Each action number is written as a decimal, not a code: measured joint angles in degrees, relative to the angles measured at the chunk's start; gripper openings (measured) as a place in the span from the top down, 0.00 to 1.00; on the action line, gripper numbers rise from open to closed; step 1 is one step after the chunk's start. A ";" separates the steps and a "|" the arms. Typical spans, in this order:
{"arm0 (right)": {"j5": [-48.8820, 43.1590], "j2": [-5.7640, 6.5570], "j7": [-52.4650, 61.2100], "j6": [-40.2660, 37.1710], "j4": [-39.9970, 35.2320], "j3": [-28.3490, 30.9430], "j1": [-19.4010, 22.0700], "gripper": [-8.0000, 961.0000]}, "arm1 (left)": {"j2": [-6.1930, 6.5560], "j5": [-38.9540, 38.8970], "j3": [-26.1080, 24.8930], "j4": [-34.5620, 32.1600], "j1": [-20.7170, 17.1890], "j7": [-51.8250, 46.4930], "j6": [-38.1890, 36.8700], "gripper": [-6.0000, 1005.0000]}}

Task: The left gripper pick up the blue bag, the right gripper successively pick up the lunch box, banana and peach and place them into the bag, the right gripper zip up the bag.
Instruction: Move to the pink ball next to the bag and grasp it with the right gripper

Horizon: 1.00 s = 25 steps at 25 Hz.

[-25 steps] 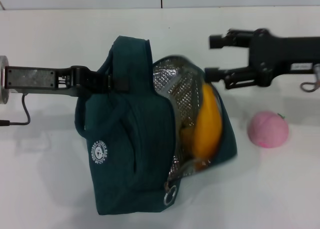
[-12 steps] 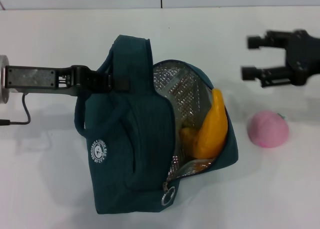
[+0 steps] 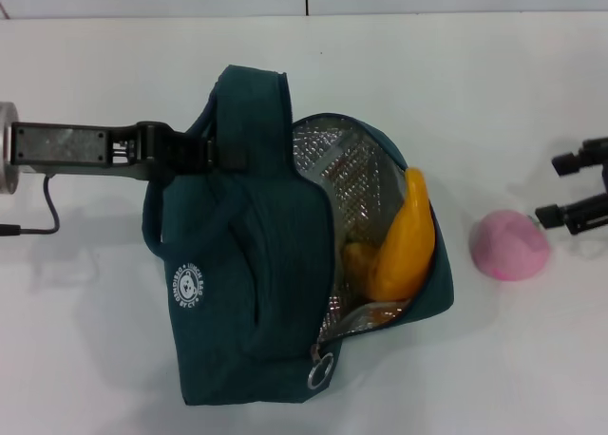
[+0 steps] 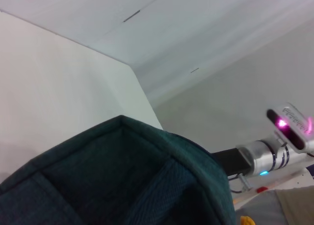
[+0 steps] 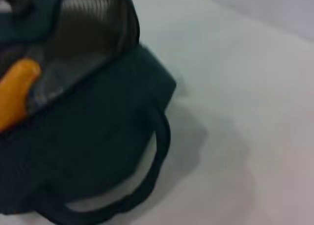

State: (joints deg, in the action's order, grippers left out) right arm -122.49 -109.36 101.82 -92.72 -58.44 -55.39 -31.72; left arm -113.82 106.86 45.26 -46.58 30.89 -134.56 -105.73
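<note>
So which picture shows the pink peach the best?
The head view. There the whole peach sits on the white table, to the right of the blue bag, with the right gripper open just beside it. Neither wrist view shows the peach; the left one shows bag fabric and the other arm, the right one the bag and banana.

The dark teal blue bag (image 3: 252,255) stands unzipped, its foil lining showing. The yellow-orange banana (image 3: 404,240) leans inside the opening. The pink peach (image 3: 510,246) lies on the worktop to the bag's right.
</note>
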 joint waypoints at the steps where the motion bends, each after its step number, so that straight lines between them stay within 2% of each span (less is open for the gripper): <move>1: -1.28 -0.25 0.47 -0.03 -0.16 -0.10 -0.32 0.10 | -0.01 -0.01 0.00 0.00 0.03 0.00 0.00 0.95; 7: -9.03 -2.19 4.16 -0.67 -1.30 -1.74 -3.45 0.10 | 0.00 -0.05 0.00 0.00 0.50 -0.01 -0.01 0.95; 13: -20.26 -3.49 12.60 -5.05 -3.91 -2.34 -10.12 0.10 | -0.01 -0.08 0.00 0.00 1.02 -0.12 -0.09 0.95; 16: -24.11 -4.70 14.63 -5.76 -3.80 -3.98 -12.45 0.10 | 0.00 -0.08 0.00 0.00 1.23 -0.13 -0.09 0.95; 19: -26.53 -5.72 14.96 -5.01 -3.53 -6.91 -13.32 0.10 | 0.00 -0.08 0.00 0.00 1.35 -0.28 -0.10 0.95; 21: -27.02 -5.92 15.50 -3.90 -3.16 -9.55 -13.53 0.10 | 0.00 -0.06 0.00 0.00 1.36 -0.51 -0.09 0.95; 25: -26.70 -6.03 15.84 -2.34 -2.57 -10.57 -13.45 0.10 | -0.01 -0.03 0.00 0.00 1.35 -0.58 -0.09 0.95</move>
State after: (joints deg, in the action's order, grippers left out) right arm -149.19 -115.39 117.66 -95.05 -61.01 -65.96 -45.17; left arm -113.82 106.82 45.26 -46.58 32.24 -135.15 -105.82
